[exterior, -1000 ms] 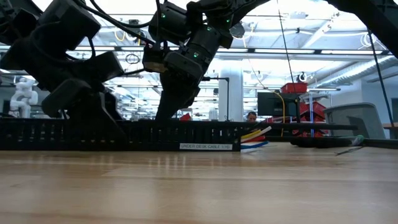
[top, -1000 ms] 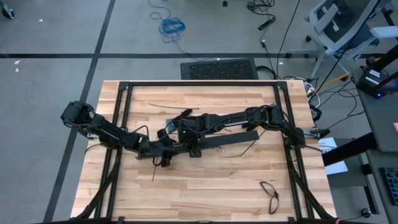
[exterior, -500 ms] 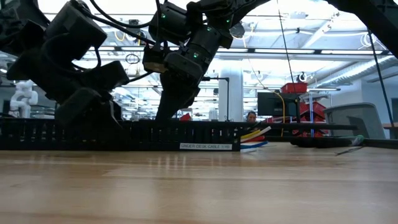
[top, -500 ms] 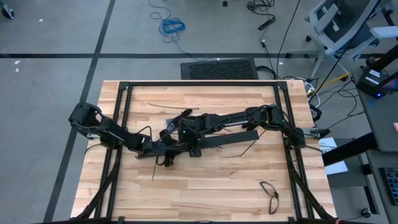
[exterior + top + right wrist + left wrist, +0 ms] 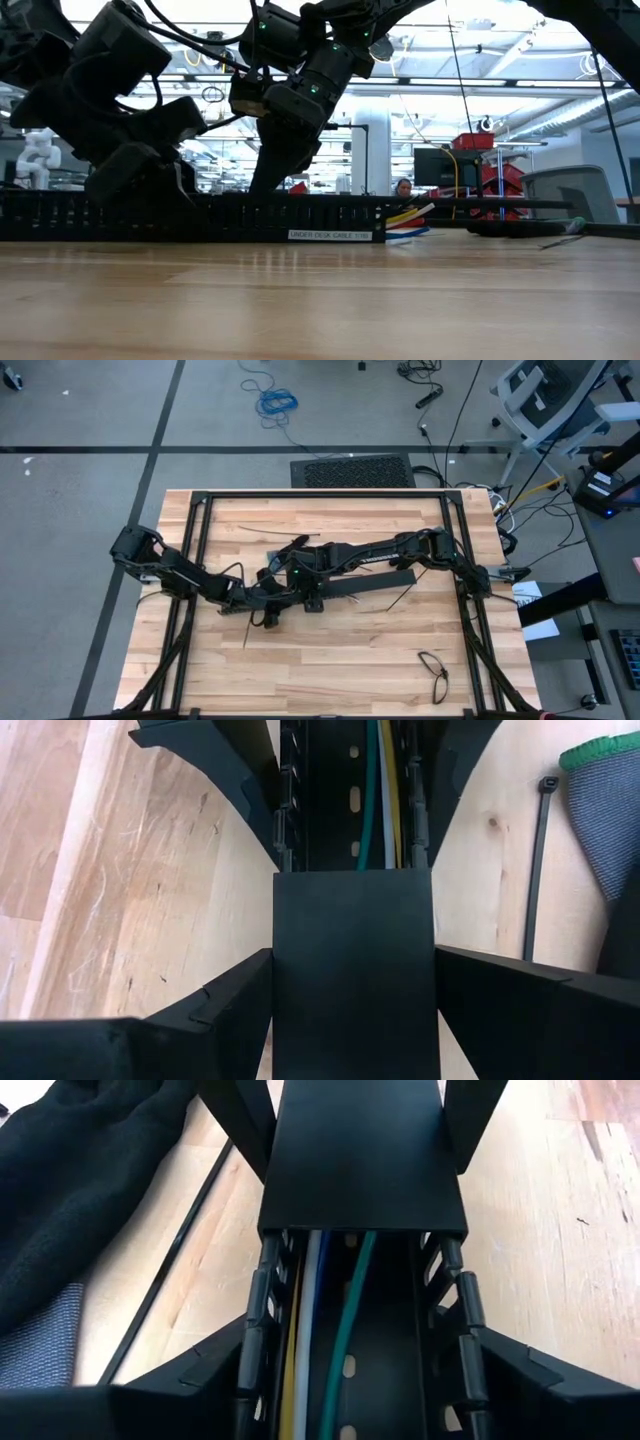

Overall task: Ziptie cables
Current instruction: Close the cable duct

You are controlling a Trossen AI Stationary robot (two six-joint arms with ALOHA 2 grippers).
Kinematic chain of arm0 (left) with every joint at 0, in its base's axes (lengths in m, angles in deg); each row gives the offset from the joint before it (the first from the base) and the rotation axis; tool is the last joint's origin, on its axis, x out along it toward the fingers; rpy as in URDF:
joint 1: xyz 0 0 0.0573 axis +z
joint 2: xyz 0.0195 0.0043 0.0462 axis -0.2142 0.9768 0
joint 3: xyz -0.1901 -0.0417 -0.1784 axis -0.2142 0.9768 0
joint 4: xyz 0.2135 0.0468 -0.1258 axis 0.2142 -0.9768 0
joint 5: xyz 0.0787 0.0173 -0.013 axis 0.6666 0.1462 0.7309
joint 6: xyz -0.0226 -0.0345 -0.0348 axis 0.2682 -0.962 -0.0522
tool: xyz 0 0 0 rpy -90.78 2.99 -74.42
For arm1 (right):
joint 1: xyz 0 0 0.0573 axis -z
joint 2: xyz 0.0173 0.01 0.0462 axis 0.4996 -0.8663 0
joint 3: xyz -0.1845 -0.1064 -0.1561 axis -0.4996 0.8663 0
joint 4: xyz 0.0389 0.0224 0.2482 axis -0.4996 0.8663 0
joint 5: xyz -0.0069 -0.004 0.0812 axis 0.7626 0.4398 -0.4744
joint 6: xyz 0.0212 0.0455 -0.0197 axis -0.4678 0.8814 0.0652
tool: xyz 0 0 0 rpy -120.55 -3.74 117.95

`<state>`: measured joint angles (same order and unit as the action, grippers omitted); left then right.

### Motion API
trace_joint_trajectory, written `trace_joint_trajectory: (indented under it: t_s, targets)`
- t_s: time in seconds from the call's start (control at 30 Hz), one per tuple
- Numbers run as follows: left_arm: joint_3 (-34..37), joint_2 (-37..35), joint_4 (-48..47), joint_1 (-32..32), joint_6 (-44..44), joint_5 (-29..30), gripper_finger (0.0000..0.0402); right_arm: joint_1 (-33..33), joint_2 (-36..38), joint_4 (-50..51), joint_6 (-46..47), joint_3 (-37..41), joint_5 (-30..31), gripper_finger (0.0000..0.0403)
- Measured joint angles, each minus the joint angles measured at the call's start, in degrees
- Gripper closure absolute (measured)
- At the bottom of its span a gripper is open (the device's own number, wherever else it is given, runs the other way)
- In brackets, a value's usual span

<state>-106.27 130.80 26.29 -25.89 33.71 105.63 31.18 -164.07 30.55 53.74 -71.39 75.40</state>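
A long black slotted cable tray (image 5: 385,581) lies across the table's middle. Inside it run the cables (image 5: 330,1340), white, yellow, blue and green; their ends (image 5: 410,220) stick out of its right end. A flat black cover (image 5: 355,970) sits over part of the tray. My right gripper (image 5: 355,1020) (image 5: 300,592) is shut on that cover. My left gripper (image 5: 360,1390) (image 5: 262,608) faces it from the tray's left part, open, one finger standing close along each slotted wall (image 5: 255,1330). My right gripper has the cover's two long edges (image 5: 285,990) between its two fingers. It comes slanting down from the table's right, the fingers lying along the tray. The cover rests on the tray, which lies on the table. Whether my left gripper touches the tray walls cannot be told.
Loose black zip ties lie on the wood (image 5: 541,850) (image 5: 400,600) (image 5: 255,531). A grey glove with a green cuff (image 5: 605,800) and dark cloth (image 5: 80,1190) lie beside the tray. A black loop (image 5: 433,672) lies near the front right. Black frame rails (image 5: 190,560) run along the table's sides.
My left gripper has sunk a little onto the tray and shifted slightly toward the right gripper, then held still. The right gripper, the cover and the tray have stayed where they were.
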Motion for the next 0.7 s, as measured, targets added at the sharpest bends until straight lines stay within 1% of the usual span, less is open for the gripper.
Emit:
trace_joint_trajectory:
  t_s: [0.1,0.2,0.47,0.7]
  targets:
    - [0.0,-0.01,0.0,0.0,-0.14,0.01,0.0152,0.0,0.0,-0.01,-0.06,-0.02,0.0,0.0154]
    - [0.0,-0.02,0.0,0.0,-0.14,0.08,0.0159,0.02,0.0,0.03,-0.14,-0.02,0.0,0.0154]
    - [0.0,-0.02,0.02,0.0,-0.01,0.22,0.0158,0.0,-0.02,-0.23,-0.1,-0.02,0.1,0.0154]
    - [0.0,-0.02,-0.01,0.0,-0.01,0.63,0.0157,0.0,-0.22,-3.02,-0.01,0.07,0.22,0.0154]
